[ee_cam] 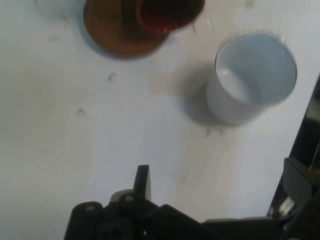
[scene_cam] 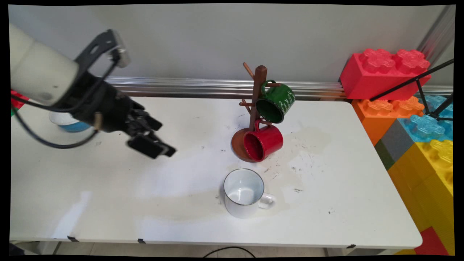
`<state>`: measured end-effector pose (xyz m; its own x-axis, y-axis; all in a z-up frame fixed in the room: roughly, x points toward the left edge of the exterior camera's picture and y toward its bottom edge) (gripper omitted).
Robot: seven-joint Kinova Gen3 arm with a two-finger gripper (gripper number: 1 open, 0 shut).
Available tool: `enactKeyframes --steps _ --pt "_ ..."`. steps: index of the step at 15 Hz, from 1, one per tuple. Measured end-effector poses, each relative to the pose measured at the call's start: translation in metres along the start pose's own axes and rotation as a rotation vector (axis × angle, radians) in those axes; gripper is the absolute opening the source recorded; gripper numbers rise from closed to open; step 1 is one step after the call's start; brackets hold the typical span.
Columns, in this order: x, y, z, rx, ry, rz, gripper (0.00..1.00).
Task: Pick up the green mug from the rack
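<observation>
The black two-finger gripper hangs above the left half of the white table, holding nothing; its fingers stand spread, one fingertip and the other at the right edge in the hand view. Only the main view shows the dark green enamel mug hung on the brown wooden mug tree, and a blue-and-white bowl behind the arm. Both views show the red enamel mug on a lower peg and the white enamel mug, upright, empty, just before the tree's base, well apart from the gripper.
</observation>
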<state>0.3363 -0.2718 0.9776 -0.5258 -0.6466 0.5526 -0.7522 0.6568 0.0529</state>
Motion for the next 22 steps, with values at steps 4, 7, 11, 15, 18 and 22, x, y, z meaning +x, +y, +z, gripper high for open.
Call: enactKeyframes --steps 4,7,11,15,18,22 --pt "0.022 0.027 0.019 0.023 0.041 -0.088 1.0" --pt "0.036 0.044 0.032 0.05 0.064 -0.155 1.0" --pt "0.055 0.062 0.05 0.087 0.091 -0.25 1.0" --pt "0.068 0.071 0.067 0.117 0.126 -0.325 1.0" --pt "0.075 0.074 0.079 0.134 0.157 -0.363 1.0" --pt "0.08 0.079 0.099 0.144 0.198 -0.397 1.0"
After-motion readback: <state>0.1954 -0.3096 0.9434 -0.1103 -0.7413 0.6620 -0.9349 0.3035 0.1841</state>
